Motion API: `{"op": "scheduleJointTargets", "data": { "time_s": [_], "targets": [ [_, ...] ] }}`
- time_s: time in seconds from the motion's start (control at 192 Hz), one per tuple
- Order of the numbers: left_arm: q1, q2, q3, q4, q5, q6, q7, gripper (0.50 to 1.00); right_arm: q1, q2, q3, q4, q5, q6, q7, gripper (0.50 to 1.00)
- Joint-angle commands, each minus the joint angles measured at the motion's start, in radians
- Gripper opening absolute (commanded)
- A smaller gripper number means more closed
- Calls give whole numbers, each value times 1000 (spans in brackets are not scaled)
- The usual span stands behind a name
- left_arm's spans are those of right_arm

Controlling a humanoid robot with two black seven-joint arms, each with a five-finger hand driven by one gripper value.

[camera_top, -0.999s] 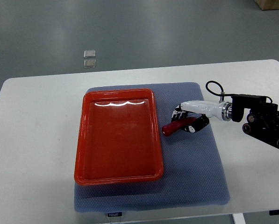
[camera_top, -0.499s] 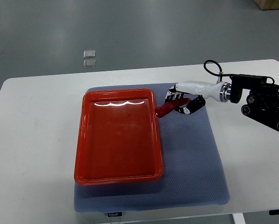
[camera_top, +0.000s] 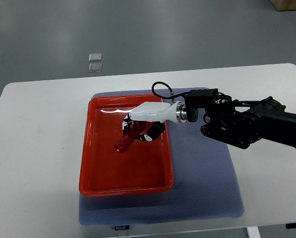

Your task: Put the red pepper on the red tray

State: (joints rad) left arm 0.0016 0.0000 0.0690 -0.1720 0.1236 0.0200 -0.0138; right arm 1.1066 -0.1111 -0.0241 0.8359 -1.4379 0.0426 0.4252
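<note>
The red tray (camera_top: 95, 173) lies on a blue-grey mat on the white table. My right hand (camera_top: 140, 130) reaches in from the right and sits over the upper middle of the tray. Its fingers are shut on the red pepper (camera_top: 127, 141), a long dark red pod that sticks out down-left from the hand, over the tray floor. I cannot tell whether the pepper touches the tray. The left arm is out of view.
The blue-grey mat (camera_top: 202, 183) extends right of and below the tray. The white table (camera_top: 38, 148) surrounds it. Two small clear squares (camera_top: 94, 62) lie on the floor beyond the table's far edge.
My right hand has carried the red pepper leftward, from the mat beside the tray's right rim to over the tray's upper middle. The arm now reaches much farther across the table.
</note>
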Motion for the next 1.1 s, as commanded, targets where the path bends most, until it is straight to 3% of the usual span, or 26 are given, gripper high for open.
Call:
{"op": "scheduleJointTargets", "data": {
  "time_s": [0.0, 0.052, 0.109, 0.156, 0.427, 0.536, 0.811, 1.092],
  "targets": [
    [0, 0, 0, 0, -1, 0, 0, 1000, -11, 21, -23, -11, 1, -3, -6, 576],
    [0, 0, 0, 0, 1, 0, 0, 1000, -13, 22, -23, -11, 8, -3, -6, 656],
    [0, 0, 0, 0, 1, 0, 0, 1000, -13, 16, -22, -9, 16, -3, -6, 846],
    [0, 0, 0, 0, 1, 0, 0, 1000, -13, 14, -14, -9, 17, -3, -6, 901],
    [0, 0, 0, 0, 1, 0, 0, 1000, -1, -24, 6, -8, 123, 13, -6, 911],
    [0, 0, 0, 0, 1, 0, 0, 1000, 1, -67, 69, -8, 326, 86, -22, 911],
    [0, 0, 0, 0, 1, 0, 0, 1000, -21, -208, 297, -12, 720, 246, -212, 913],
    [0, 0, 0, 0, 1, 0, 0, 1000, -142, -254, 446, -70, 1284, 292, -327, 913]
  ]
}}
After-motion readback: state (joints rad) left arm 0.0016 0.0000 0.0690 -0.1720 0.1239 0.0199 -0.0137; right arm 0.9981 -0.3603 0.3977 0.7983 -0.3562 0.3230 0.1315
